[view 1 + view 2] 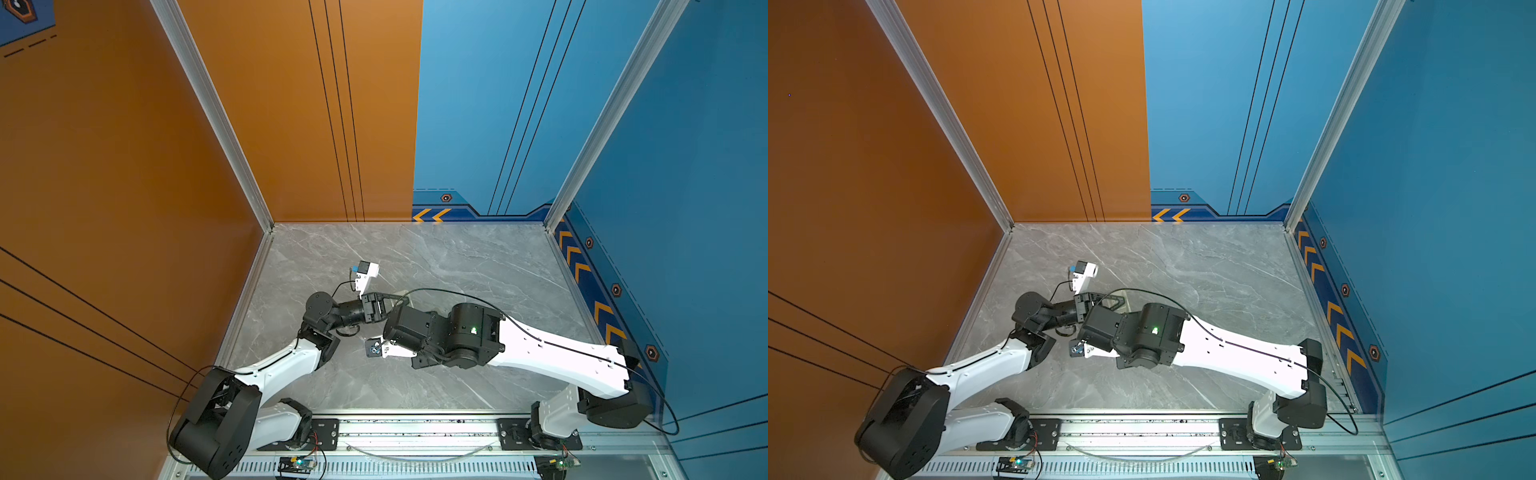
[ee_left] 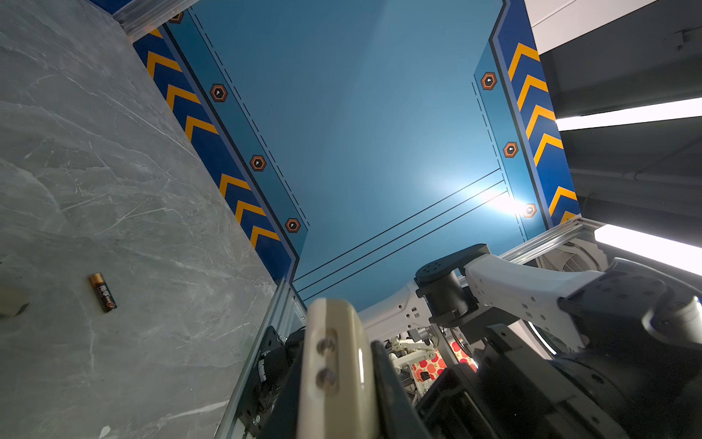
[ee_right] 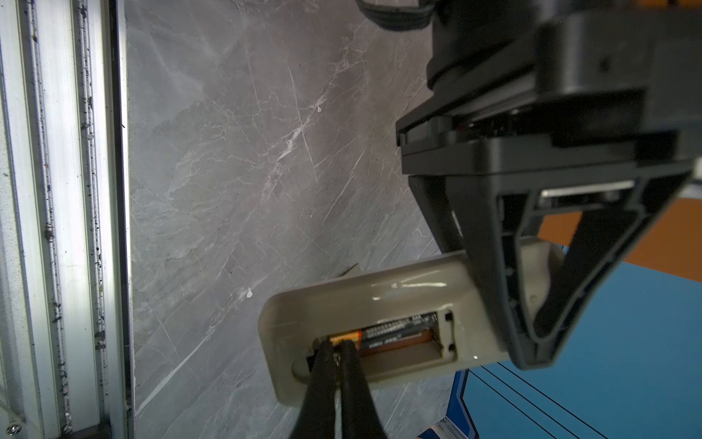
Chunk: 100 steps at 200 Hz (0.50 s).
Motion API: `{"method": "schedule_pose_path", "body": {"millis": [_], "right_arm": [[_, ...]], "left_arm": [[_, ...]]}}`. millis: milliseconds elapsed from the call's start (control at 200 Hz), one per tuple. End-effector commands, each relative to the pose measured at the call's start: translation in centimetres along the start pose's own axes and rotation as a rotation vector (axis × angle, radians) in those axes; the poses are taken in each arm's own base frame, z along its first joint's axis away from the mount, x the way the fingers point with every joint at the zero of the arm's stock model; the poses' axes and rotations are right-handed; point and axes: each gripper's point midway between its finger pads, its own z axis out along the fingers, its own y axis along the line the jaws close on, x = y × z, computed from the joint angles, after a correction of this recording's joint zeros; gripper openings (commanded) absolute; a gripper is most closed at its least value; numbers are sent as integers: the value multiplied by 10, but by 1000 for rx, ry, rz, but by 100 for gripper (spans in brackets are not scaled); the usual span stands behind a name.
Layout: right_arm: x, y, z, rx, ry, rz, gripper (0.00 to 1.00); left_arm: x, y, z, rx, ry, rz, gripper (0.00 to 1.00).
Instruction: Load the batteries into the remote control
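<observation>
Currently pressing right gripper (image 3: 336, 355), tips pinched together, onto copper end of battery (image 3: 391, 332) lying lengthwise in remote control (image 3: 380, 300) bay; clamping remote control in left gripper (image 3: 530, 323).

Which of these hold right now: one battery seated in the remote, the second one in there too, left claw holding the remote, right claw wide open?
One battery sits in the remote: true.
The second battery is in there too: false; it lies on the table.
The left claw holds the remote: true.
The right claw is wide open: false; it is shut, tips at the seated battery's copper end.
</observation>
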Motion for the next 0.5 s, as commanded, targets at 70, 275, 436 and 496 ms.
{"method": "schedule_pose_path", "body": {"millis": [70, 275, 436, 496], "right_arm": [[-2, -21, 1, 85, 6, 52, 15], [-3, -19, -3, 79, -12, 55, 14], [-6, -15, -9, 59, -45, 59, 13], [-7, -14, -10, 53, -50, 57, 13]], "left_arm": [[16, -19, 0, 52, 85, 48, 0], [14, -16, -1, 41, 78, 43, 0], [14, -13, -1, 31, 76, 39, 0], [14, -12, -1, 28, 77, 37, 0]]}}
